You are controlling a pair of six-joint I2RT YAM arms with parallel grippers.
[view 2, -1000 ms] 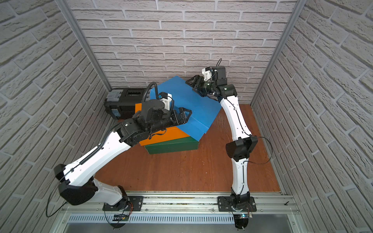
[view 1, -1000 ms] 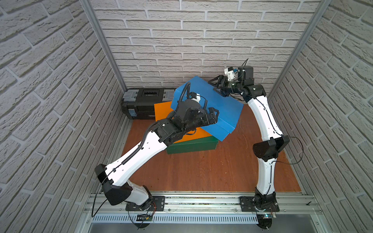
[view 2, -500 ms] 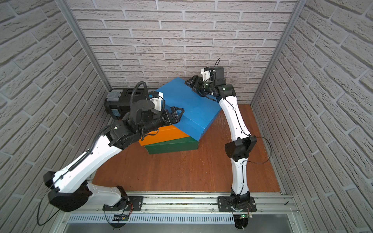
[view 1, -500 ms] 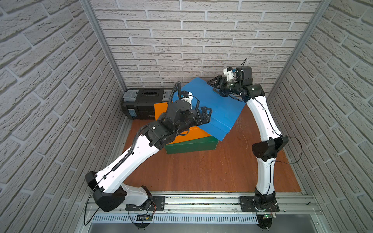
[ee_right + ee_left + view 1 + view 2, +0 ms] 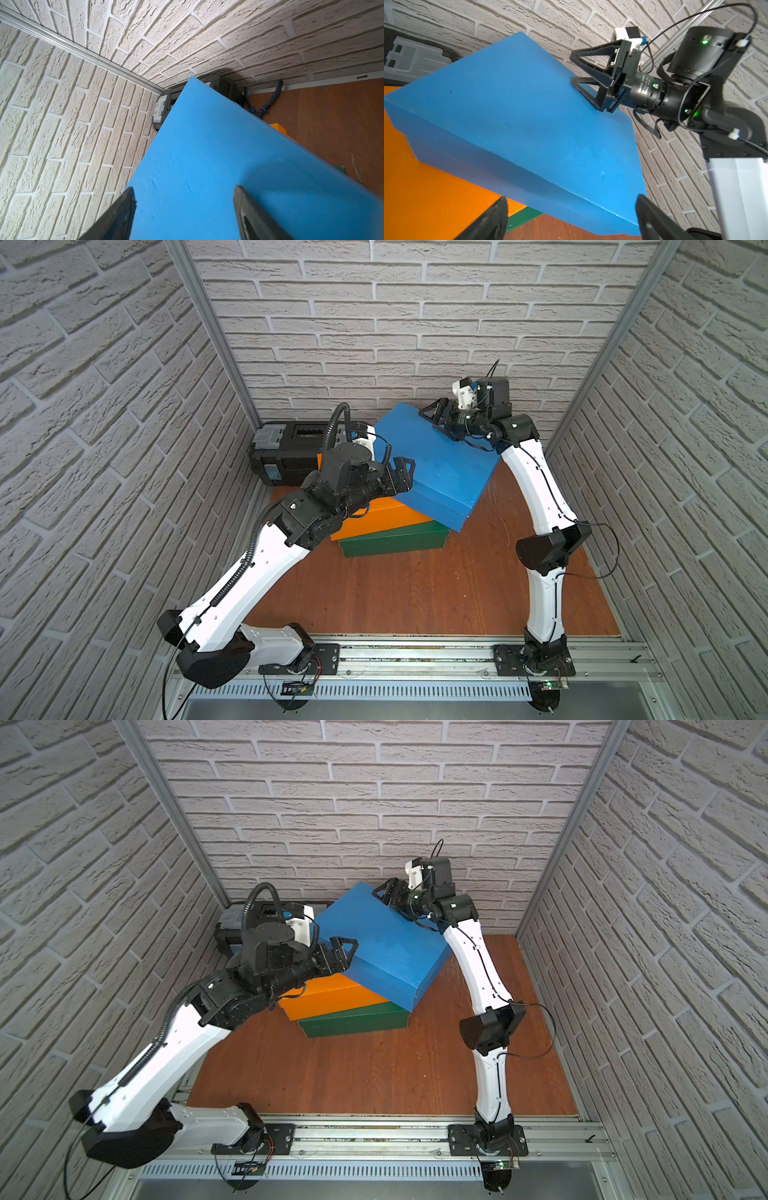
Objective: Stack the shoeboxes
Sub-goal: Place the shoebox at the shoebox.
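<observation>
The left gripper [image 5: 407,475] has backed leftward — wide open, empty — off the blue box [image 5: 444,464], skewed atop the orange box [image 5: 374,514] and green box [image 5: 395,540] by the tabletop's [image 5: 415,597] far edge, long axis far-left to near-right, the open right gripper [image 5: 429,411] touching its far side.

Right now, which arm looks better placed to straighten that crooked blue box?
Probably the right: the right gripper rests a finger on top of the blue box, while the left gripper hangs open beside it.

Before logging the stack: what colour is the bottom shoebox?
Bottom shoebox: dark green, best in a top view.
</observation>
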